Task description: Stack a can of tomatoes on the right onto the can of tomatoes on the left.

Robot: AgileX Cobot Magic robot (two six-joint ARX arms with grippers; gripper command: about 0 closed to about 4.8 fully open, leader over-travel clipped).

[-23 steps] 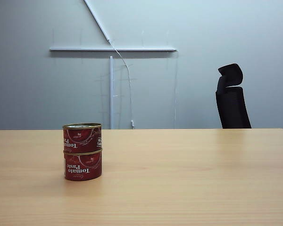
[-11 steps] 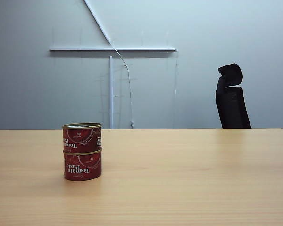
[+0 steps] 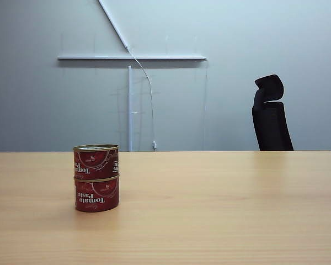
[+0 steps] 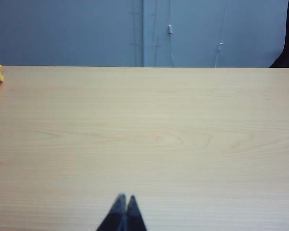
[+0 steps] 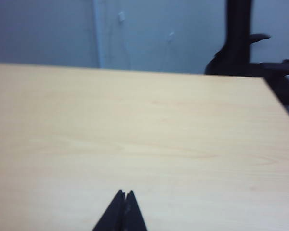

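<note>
The left gripper (image 4: 124,204) and right gripper (image 5: 124,199) are staying pinched shut, holding nothing, over bare table (image 3: 220,221). Farther off, the top can (image 3: 96,161) is sitting on the bottom can (image 3: 97,193). Only the right gripper is moving; stacking looks done.

Tomato cans: you have two, the upper can (image 3: 96,161) stacked on the lower can (image 3: 97,194).
Tables: you see one table (image 3: 220,204).
Chairs: one black chair (image 3: 271,116).
Grippers: two, left gripper (image 4: 124,199) and right gripper (image 5: 124,195).
</note>
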